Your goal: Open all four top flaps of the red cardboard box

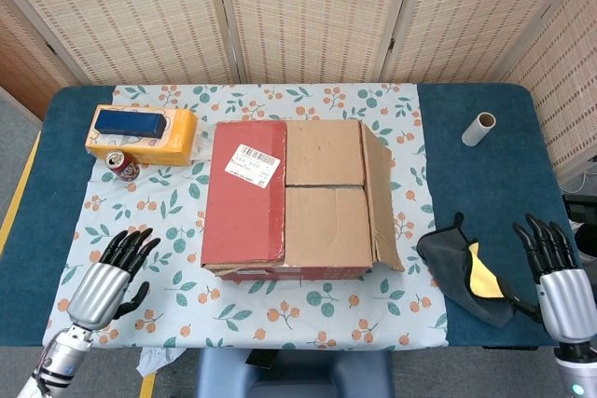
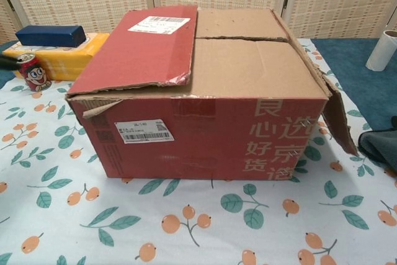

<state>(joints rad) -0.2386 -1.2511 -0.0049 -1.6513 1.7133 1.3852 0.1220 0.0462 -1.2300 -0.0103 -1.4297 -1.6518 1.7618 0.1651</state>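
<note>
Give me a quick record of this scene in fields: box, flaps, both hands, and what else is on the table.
box: red cardboard box at the middle of the floral tablecloth
right flap: brown cardboard flap folded outward, hanging down the side
left flap: red flap with white label lying flat, closed
inner flaps: two brown inner flaps closed
left robot hand: open, near the table's front left
right robot hand: open, front right
others: yellow carton, blue block, small can, cardboard tube, black-and-yellow cloth

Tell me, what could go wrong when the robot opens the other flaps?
The red flap has a torn front edge, so pulling there could rip it. The left hand may clip the soda can as it reaches in. The opened right flap only slopes outward, so it might swing back up.
</note>
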